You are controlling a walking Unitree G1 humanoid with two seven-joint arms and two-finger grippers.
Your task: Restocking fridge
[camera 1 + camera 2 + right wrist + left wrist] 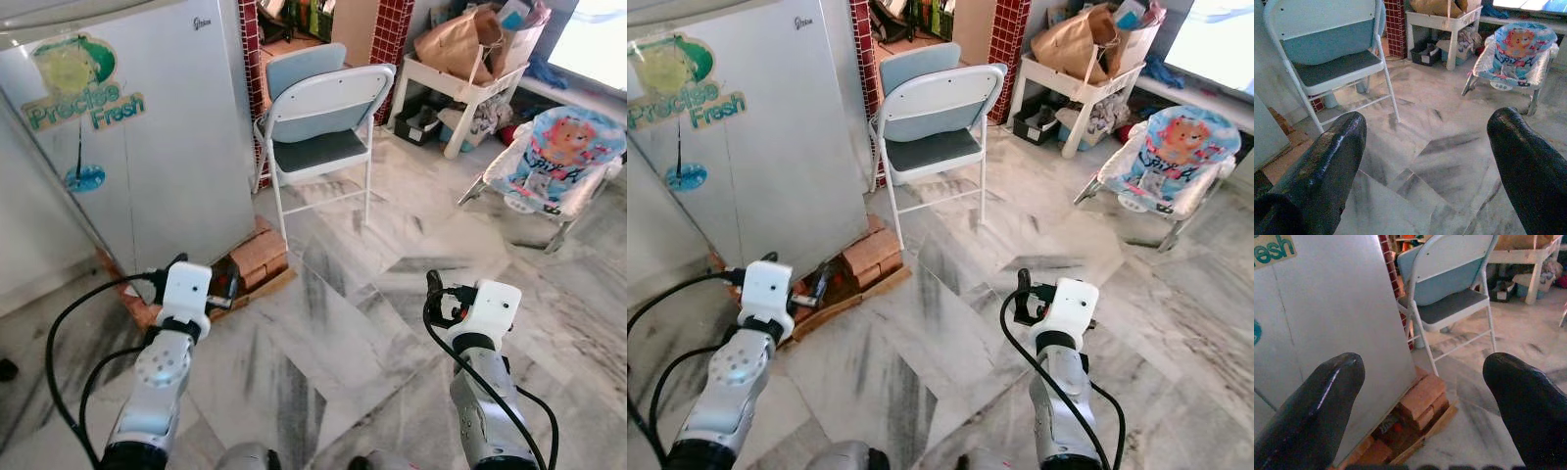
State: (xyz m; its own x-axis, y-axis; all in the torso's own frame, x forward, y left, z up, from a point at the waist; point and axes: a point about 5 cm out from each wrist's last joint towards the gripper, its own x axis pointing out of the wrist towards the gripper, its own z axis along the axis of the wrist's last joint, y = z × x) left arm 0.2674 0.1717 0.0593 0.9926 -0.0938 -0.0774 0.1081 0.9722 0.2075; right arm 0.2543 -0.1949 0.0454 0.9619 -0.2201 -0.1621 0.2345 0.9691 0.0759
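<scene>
Veined marble floor (343, 323), smooth boxy fridge (147, 147)

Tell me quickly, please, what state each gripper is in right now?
Left gripper: open, holding nothing.
Right gripper: open, holding nothing.

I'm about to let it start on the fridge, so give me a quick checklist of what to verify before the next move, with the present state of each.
1. Fridge in front of the robot, on its left: ok.
2. Fridge shut, nothing opened yet: ok.
3. Left gripper open and holding nothing: ok.
4. Right gripper open and holding nothing: ok.
5. Items to restock with in view: not ok, no groceries can be made out.
6. Room to work: cannot tell; the folding chair stands close beside the fridge, and the fridge rests on bricks and a wooden board.
</scene>
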